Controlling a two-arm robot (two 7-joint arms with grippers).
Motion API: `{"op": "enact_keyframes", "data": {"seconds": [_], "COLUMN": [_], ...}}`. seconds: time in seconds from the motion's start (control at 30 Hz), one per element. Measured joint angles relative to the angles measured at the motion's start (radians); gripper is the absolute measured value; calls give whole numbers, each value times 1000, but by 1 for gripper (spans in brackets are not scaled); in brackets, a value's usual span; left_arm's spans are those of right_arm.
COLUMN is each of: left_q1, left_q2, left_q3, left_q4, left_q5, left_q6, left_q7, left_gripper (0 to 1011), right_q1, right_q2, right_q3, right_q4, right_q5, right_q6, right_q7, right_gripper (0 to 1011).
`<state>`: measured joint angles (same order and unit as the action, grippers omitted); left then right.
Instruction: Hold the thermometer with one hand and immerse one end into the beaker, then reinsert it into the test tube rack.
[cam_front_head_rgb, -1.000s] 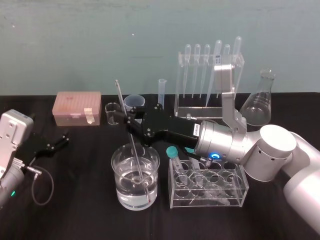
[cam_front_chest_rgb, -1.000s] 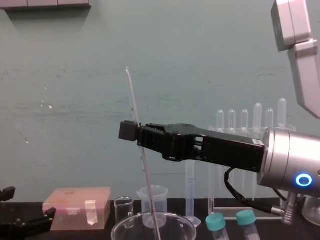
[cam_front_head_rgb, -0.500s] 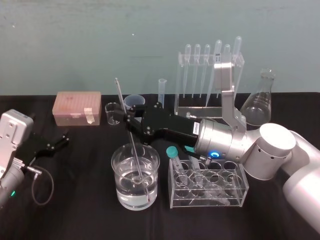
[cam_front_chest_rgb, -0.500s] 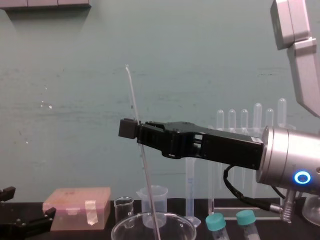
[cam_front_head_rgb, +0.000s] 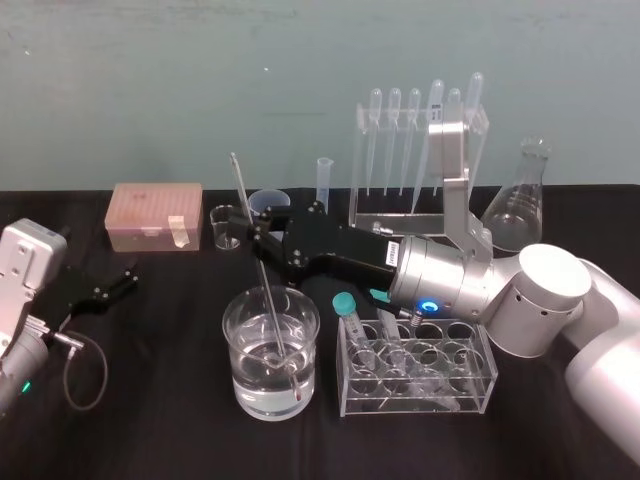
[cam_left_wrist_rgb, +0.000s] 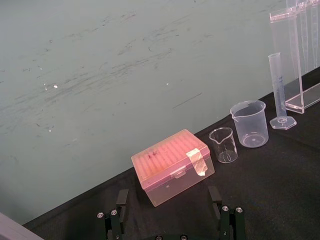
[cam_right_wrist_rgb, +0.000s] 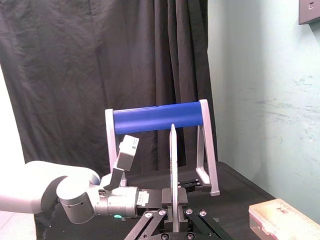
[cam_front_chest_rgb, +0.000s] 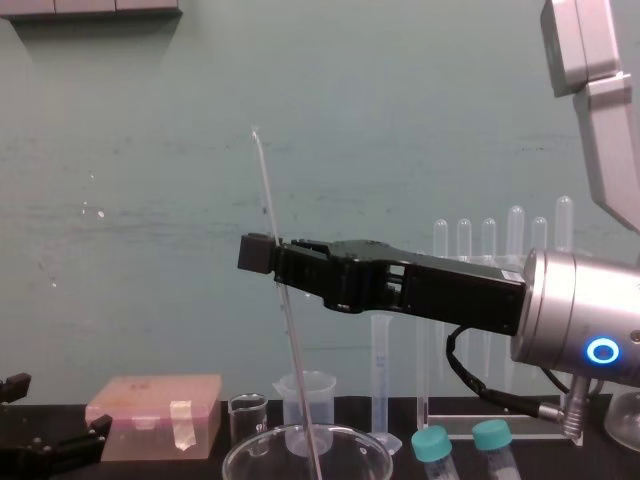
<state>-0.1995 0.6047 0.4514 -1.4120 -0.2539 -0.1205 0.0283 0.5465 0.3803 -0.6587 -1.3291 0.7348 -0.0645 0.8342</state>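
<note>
The thermometer (cam_front_head_rgb: 262, 275), a long thin glass rod, leans slightly, with its lower end in the water of the wide glass beaker (cam_front_head_rgb: 240, 352). My right gripper (cam_front_head_rgb: 258, 236), long and black on a silver wrist with a blue ring, is shut on the rod above the beaker's rim. The chest view shows the same grip (cam_front_chest_rgb: 272, 256) on the thermometer (cam_front_chest_rgb: 265, 195). In the right wrist view the rod (cam_right_wrist_rgb: 172, 160) rises from between the fingers. The tall clear rack (cam_front_head_rgb: 398, 214) with its pipettes stands behind, at the back. My left gripper (cam_front_head_rgb: 100, 290) is held open above the table at the left.
A pink tip box (cam_front_head_rgb: 155, 215), a tiny glass beaker (cam_front_head_rgb: 226, 228), a plastic spouted beaker (cam_front_head_rgb: 268, 206) and a graduated cylinder (cam_front_head_rgb: 324, 182) line the back. An Erlenmeyer flask (cam_front_head_rgb: 518, 205) stands at the back right. A low clear rack (cam_front_head_rgb: 416, 372) with teal-capped tubes sits right of the beaker.
My right gripper has barely moved with the thermometer, whose lower end stays in the water. The left arm has not moved.
</note>
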Motion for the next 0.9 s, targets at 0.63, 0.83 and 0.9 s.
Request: {"op": "enact_keyframes", "data": {"seconds": [0.63, 0.83, 0.9], "left_q1": [0, 0, 0], "left_q2": [0, 0, 0], "left_q3": [0, 0, 0], "left_q4": [0, 0, 0], "left_q5": [0, 0, 0], "left_q6": [0, 0, 0], "left_q7": [0, 0, 0], "left_gripper": [1008, 1008, 1008], "right_q1": [-1, -1, -1], "right_q2": [-1, -3, -3], "right_q3": [-1, -3, -3], "right_q4": [1, 2, 2], "right_q5": [-1, -2, -3], "right_q6": [-1, -2, -2], "right_q7": [0, 0, 0], "right_gripper": [57, 57, 57]}}
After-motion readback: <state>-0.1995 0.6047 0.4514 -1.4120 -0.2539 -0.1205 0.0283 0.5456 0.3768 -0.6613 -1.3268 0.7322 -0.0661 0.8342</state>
